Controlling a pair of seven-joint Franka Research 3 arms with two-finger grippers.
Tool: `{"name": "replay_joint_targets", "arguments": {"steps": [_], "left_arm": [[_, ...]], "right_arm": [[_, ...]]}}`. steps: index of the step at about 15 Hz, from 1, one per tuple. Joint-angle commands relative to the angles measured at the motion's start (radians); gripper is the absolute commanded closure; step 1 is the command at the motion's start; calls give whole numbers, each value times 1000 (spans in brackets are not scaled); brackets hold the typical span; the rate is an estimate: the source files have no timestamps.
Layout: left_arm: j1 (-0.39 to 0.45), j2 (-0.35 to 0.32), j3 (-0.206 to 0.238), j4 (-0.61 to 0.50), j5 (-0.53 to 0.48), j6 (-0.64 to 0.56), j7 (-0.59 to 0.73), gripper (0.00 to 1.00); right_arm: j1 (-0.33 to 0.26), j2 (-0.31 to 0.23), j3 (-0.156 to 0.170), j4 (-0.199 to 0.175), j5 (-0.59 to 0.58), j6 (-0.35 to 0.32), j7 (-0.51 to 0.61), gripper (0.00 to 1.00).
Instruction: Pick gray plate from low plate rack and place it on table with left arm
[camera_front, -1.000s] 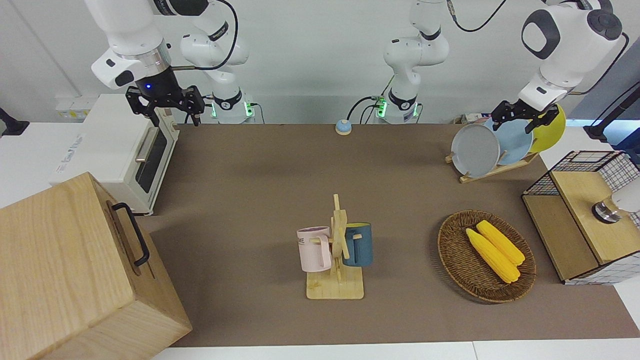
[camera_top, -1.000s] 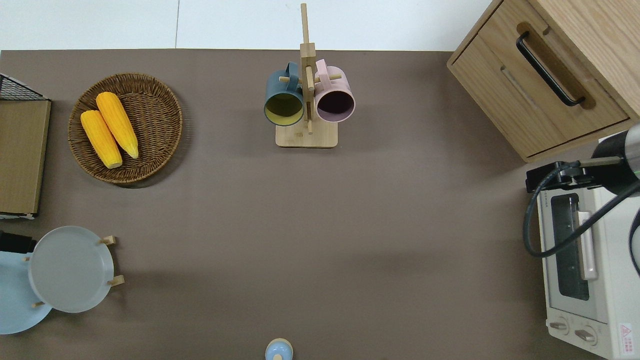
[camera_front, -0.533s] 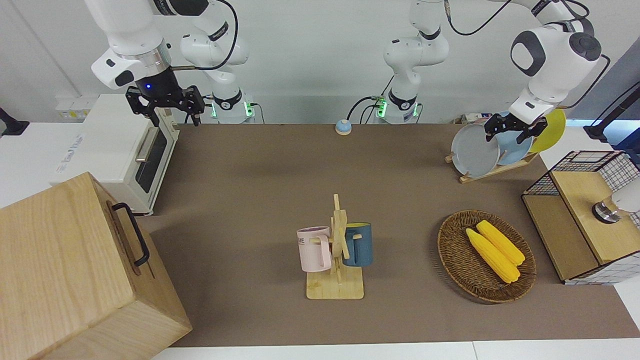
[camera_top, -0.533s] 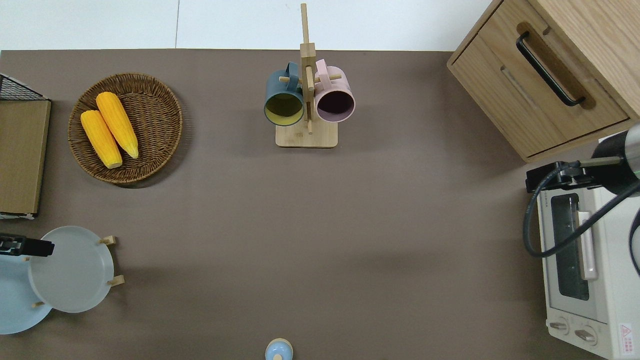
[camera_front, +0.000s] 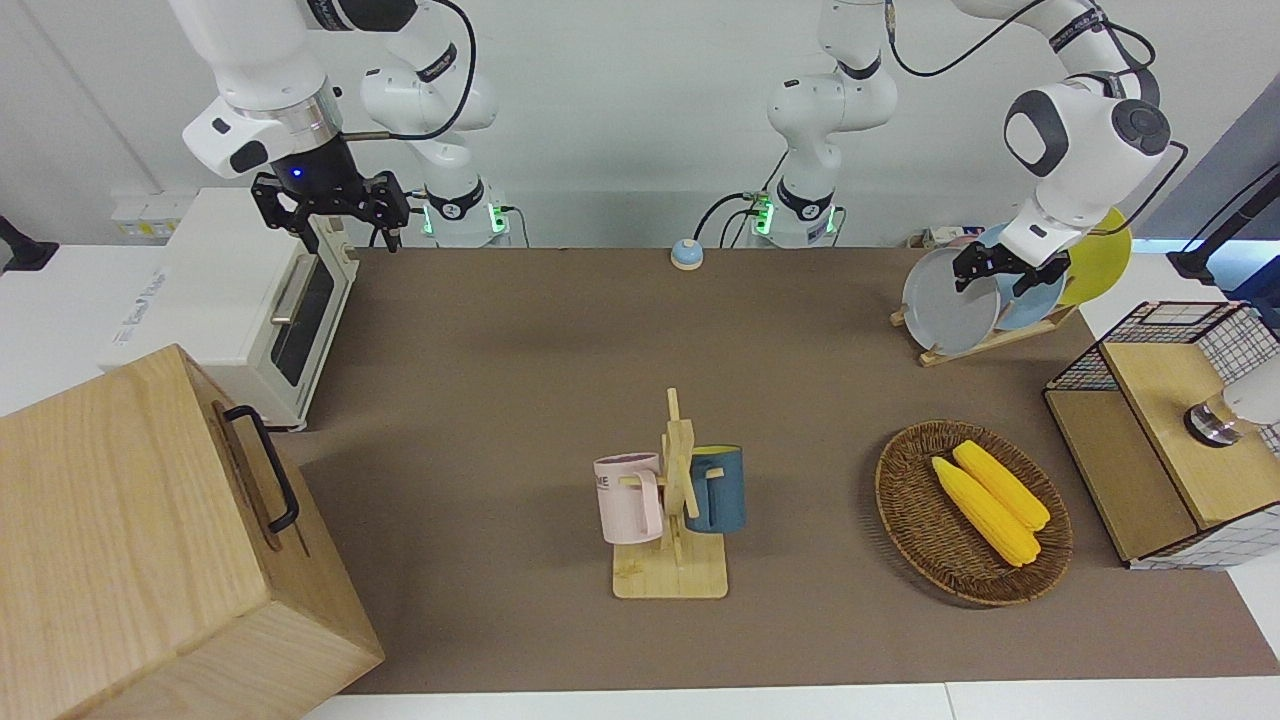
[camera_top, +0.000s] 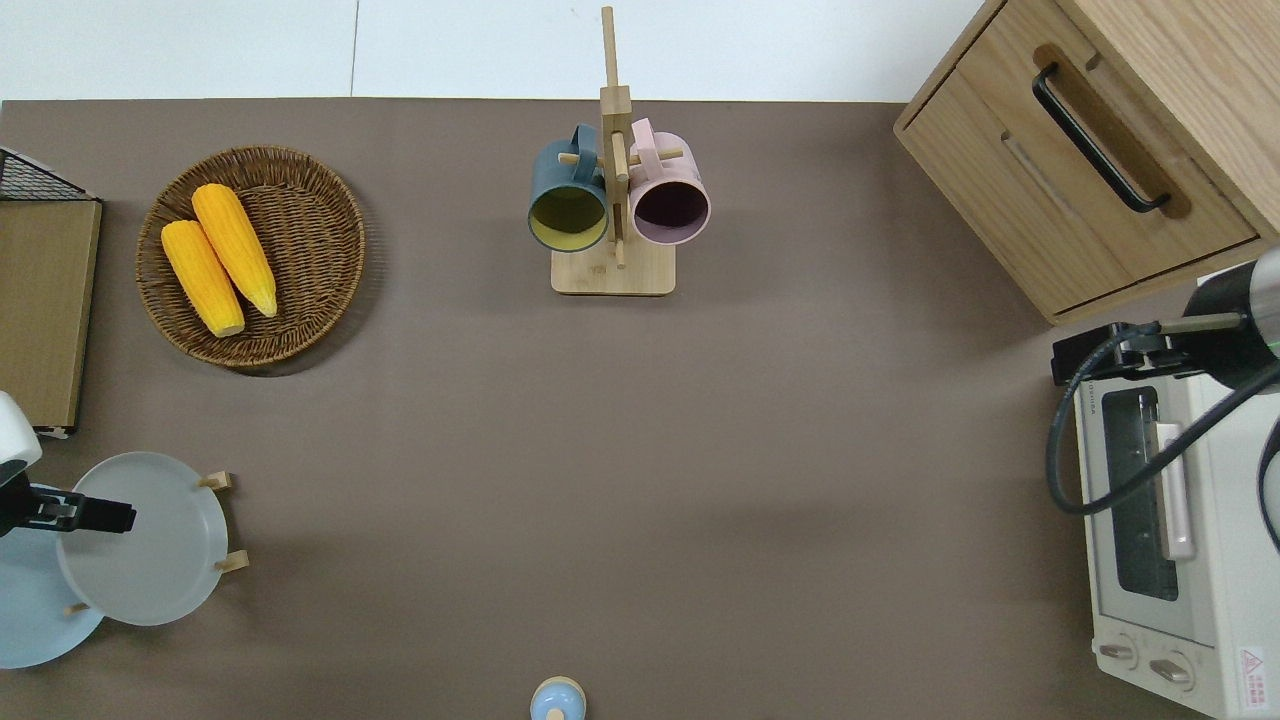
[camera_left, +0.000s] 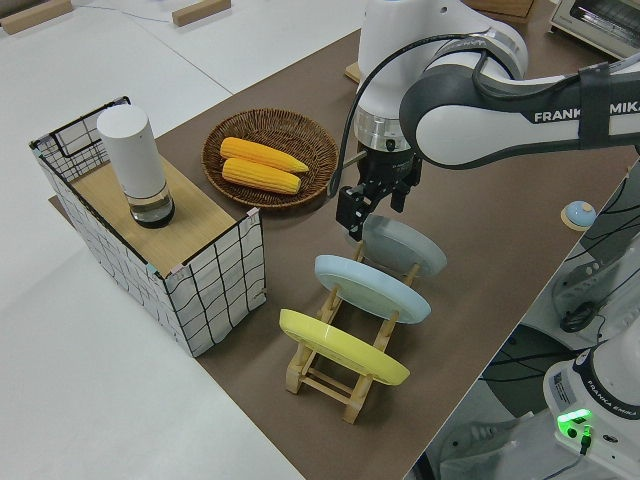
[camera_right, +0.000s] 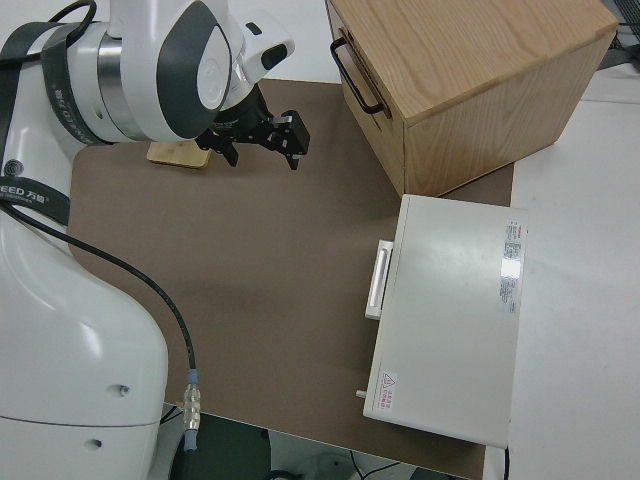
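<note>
Room: white wall rises where the robots stand; pale white floor or bench surface surrounds the brown mat.
Front view, counter: matte brown counter (camera_front: 520, 400) with white borders, both arm bases at its robot-side edge.
Front view, rack: low plate rack (camera_front: 985, 340) sits at the robot-side edge toward the left arm's end; gray plate (camera_front: 945, 300) leans in its slot, the light blue plate (camera_front: 1035, 300) and yellow plate (camera_front: 1105, 265) beside it.
Front view, left claw: left claw (camera_front: 995, 268) is at the gray plate's upper rim; I cannot tell how far its fingers are parted or whether they grip.
Front view, right arm: right claw (camera_front: 330, 215) is parked, fingers spread apart, holding nothing.
Front view, other things: mug tree (camera_front: 675, 500) mid-counter near the edge farthest from the robots; wicker basket (camera_front: 920, 520) with corn toward the left arm's end; wooden cabinet (camera_front: 150, 540) and white oven (camera_front: 230, 300) at the right arm's end.
Overhead view: gray plate (camera_top: 160, 560) in the rack at the counter's corner near the left arm; the left claw (camera_top: 85, 515) lies over its rim.
Left side view: left claw (camera_left: 362, 215) meets the gray plate's (camera_left: 410, 250) raised edge; wire crate (camera_left: 200, 280) stands on the mat's edge beside the rack (camera_left: 340, 385).
Right side view: right claw (camera_right: 265, 135) hangs over bare brown counter.
</note>
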Motion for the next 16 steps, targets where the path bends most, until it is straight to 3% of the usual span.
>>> {"name": "replay_joint_targets", "arguments": {"steps": [1,3,4,6,8,11,16], "left_arm": [[7,-35,-2,-52,15,30,9,9],[7,-35,-1,-52,15,30,0,19],[7,-35,-1,-52,15,30,-2,112],[7,-35,-1,-53,15,29,-3,365],[6,-35,-1,-53,15,29,-2,702],[6,-35,-1,-53,15,29,1,998],[6,-49,-1,-52,15,26,6,1000]], "right_arm": [[7,0,-6,6,3,-1,4,17],[7,0,-6,6,3,-1,4,17],[7,0,-6,6,3,-1,4,17],[7,0,-6,6,3,-2,4,17],[7,0,-6,6,3,-1,4,17],[7,0,-6,6,3,-1,4,17],[7,0,-6,6,3,-1,4,17]]}}
